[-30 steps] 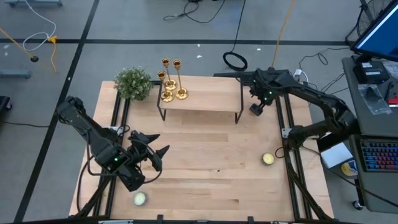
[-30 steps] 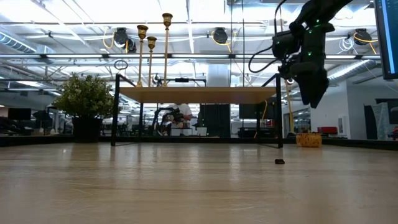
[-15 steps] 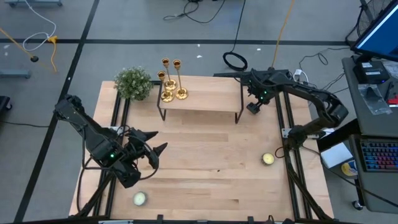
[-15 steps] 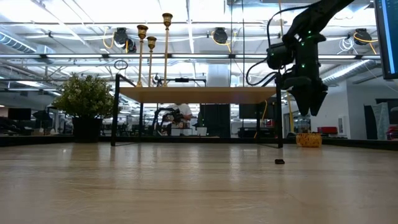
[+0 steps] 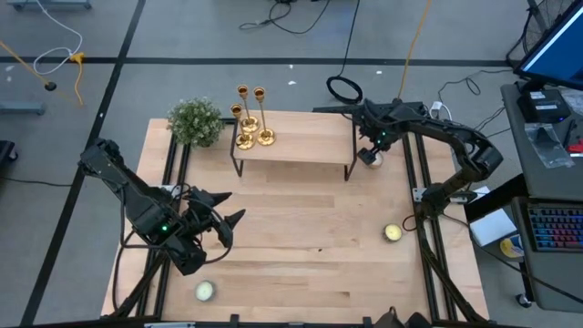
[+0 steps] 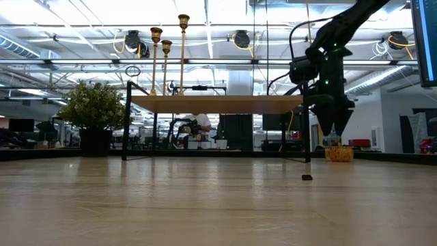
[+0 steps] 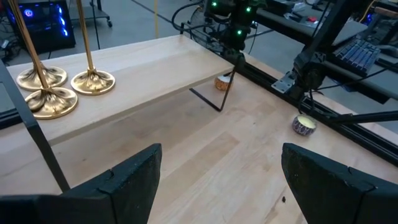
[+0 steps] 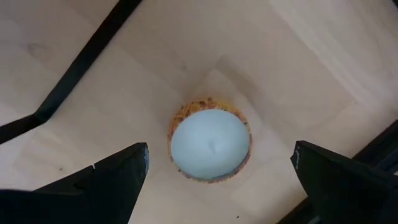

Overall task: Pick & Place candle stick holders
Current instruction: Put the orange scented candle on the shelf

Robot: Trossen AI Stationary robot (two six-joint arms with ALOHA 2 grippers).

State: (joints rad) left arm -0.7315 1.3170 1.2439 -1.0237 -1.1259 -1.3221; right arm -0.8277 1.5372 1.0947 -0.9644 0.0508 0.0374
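Observation:
Three gold candle stick holders (image 5: 250, 123) stand on their round bases at the left end of a small raised wooden shelf (image 5: 301, 146); they also show in the low view (image 6: 166, 51) and the left wrist view (image 7: 59, 87). My left gripper (image 5: 232, 221) is open and empty over the table's near left part, pointing toward the shelf. My right gripper (image 5: 367, 155) is open by the shelf's right leg, pointing down over a short round candle (image 8: 210, 144). Its fingers stand on either side of the candle without touching it.
A green bushy plant (image 5: 195, 121) stands at the far left, beside the shelf. A second candle (image 5: 393, 232) lies near the right edge and a third (image 5: 204, 291) near the front left. Bare wood lies between the shelf and the near edge.
My right gripper has gone down beside the shelf's right leg, toward the candle on the table there, its fingers still pointing down. The candle stick holders have stayed in place.

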